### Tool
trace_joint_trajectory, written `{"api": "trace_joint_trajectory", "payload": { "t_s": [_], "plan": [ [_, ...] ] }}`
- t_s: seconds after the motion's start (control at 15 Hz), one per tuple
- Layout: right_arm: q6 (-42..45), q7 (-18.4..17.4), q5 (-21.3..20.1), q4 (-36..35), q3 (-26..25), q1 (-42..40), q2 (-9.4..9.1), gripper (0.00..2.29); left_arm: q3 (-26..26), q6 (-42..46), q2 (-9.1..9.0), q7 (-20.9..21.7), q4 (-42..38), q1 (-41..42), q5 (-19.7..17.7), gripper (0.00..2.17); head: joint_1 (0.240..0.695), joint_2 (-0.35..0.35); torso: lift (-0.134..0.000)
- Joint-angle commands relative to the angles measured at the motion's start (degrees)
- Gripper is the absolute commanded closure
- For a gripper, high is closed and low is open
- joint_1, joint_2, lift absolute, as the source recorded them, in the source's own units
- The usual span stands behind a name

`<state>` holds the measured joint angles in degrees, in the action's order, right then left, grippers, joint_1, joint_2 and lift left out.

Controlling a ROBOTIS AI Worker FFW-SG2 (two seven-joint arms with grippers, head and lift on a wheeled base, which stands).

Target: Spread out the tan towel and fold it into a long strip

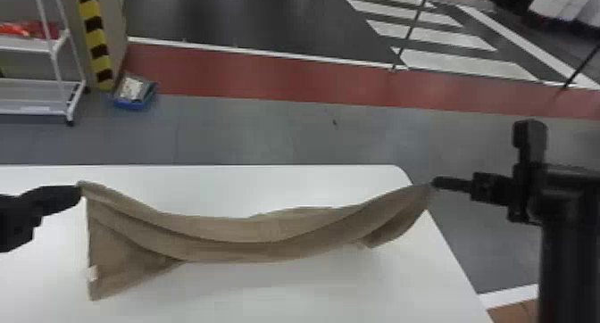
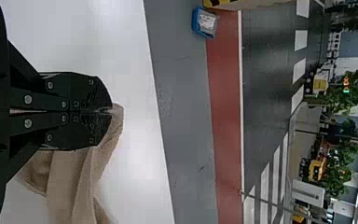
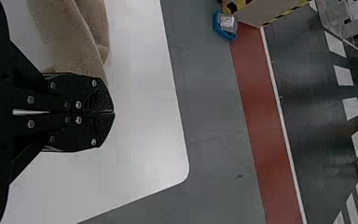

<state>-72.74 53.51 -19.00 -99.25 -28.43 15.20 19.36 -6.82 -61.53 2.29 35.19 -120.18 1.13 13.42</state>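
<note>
Towel (image 1: 268,230), whose ends my tightly closed left pincer (image 2: 110,111) and right pincer (image 3: 113,112) are gripping, is needing a gentle, even outward pull.

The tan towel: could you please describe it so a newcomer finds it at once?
In the head view, find the white table. Over it, the tan towel sags between the left gripper and the right gripper. Its loose folds and small white tag set it apart from the flat table.

tan towel (image 1: 268,230) matt cloth; white table (image 1: 268,184) smooth, faintly glossy.
</note>
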Motion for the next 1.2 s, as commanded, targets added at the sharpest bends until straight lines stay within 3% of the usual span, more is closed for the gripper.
{"api": "trace_joint_trajectory", "payload": {
  "t_s": [0.0,0.27,0.47,0.8,1.0,1.13],
  "plan": [
    [0.0,-0.33,-0.24,-0.33,0.74,2.03,-0.02,1.78,1.02,-0.66,-0.45,-0.47,2.32,-3.24,-0.06,1.91,0.695,-0.284,0.0],
    [0.36,-3.41,-0.16,4.42,2.59,10.91,0.07,1.78,4.27,-1.01,-1.15,-3.99,13.4,-15.28,0.29,1.91,0.695,-0.277,0.0],
    [3.52,-7.19,-0.6,10.22,5.58,17.24,0.33,1.78,5.59,-0.13,-1.5,-5.74,22.1,-23.72,0.46,1.91,0.647,-0.271,0.0],
    [9.32,-11.49,-0.95,20.5,9.0,29.98,0.51,1.78,3.74,0.04,-1.24,-6.45,28.95,-34.88,0.29,1.91,0.539,-0.248,0.0],
    [8.97,-11.23,-0.51,20.15,9.44,30.95,0.86,1.78,0.67,0.04,-1.15,-5.22,26.93,-33.03,-0.06,1.91,0.458,-0.223,0.0],
    [6.86,-7.89,1.25,11.89,6.81,22.42,2.44,1.78,-2.32,0.04,-0.89,-3.46,18.23,-24.07,-0.41,1.91,0.451,-0.214,0.0]
  ]
}}
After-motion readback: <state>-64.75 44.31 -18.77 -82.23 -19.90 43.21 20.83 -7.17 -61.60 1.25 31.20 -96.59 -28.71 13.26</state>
